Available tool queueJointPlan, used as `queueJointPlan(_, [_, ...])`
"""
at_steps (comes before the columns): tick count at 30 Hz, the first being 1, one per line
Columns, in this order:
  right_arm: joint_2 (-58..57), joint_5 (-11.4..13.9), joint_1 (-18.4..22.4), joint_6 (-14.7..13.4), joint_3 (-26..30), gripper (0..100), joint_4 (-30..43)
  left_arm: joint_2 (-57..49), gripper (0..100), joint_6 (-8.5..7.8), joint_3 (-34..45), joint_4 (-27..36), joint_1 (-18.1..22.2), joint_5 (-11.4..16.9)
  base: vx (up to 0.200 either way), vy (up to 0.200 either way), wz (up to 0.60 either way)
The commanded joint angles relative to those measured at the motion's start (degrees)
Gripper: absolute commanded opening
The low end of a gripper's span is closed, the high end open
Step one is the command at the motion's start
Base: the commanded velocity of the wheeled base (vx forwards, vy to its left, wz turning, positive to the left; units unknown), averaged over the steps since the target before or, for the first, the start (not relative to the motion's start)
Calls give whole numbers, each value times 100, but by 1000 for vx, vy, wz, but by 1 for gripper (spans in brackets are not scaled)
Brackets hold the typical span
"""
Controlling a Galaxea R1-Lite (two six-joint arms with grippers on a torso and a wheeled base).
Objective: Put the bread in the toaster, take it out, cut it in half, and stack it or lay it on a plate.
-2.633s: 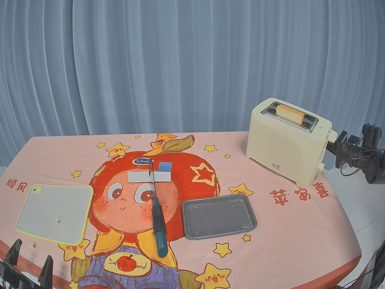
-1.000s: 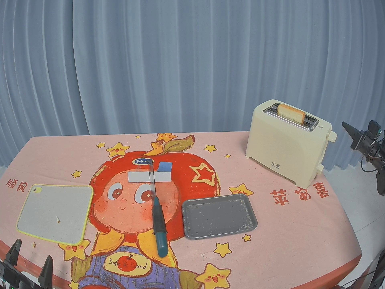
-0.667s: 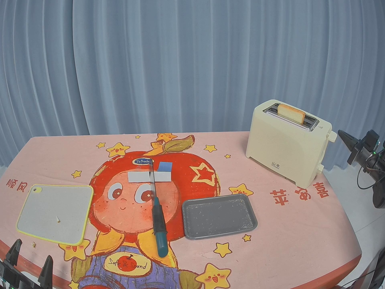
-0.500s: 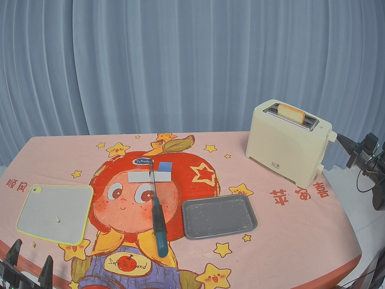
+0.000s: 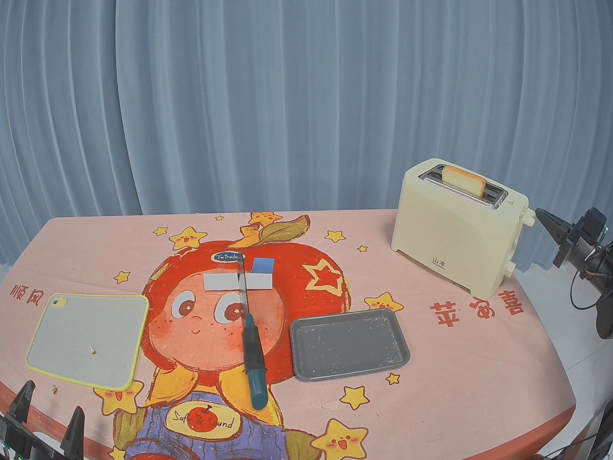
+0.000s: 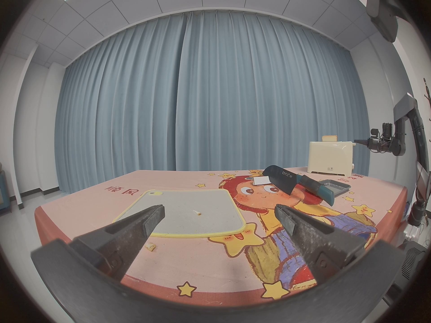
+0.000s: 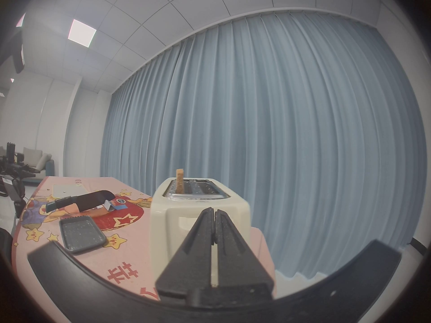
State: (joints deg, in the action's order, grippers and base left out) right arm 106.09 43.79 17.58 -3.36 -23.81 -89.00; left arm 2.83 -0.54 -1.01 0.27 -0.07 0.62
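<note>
bread: upright in cream toaster slot | knife: mid-table | grey plate: just right of knife | cutting board: near-left

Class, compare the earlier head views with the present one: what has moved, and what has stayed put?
The right gripper, fingers shut, drew back from the lever side of the toaster, then eased in again; its tip now sits just short of the lever. Nothing was grasped or released. The bread stays upright in its slot; the knife, tray, cutting board and left gripper kept their places.

Red chars + small captions on tablecloth — dark mark on toaster front
</note>
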Motion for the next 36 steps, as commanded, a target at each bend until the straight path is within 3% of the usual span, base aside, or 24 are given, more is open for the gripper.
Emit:
queueJointPlan(1, [-36,-11,-132,11,122,0,-56,7,100,1,92,0,-1,-1,0,0,0])
queueJointPlan(36, [992,-28,-132,231,386,0,-56,7,100,1,92,0,-1,-1,0,0,0])
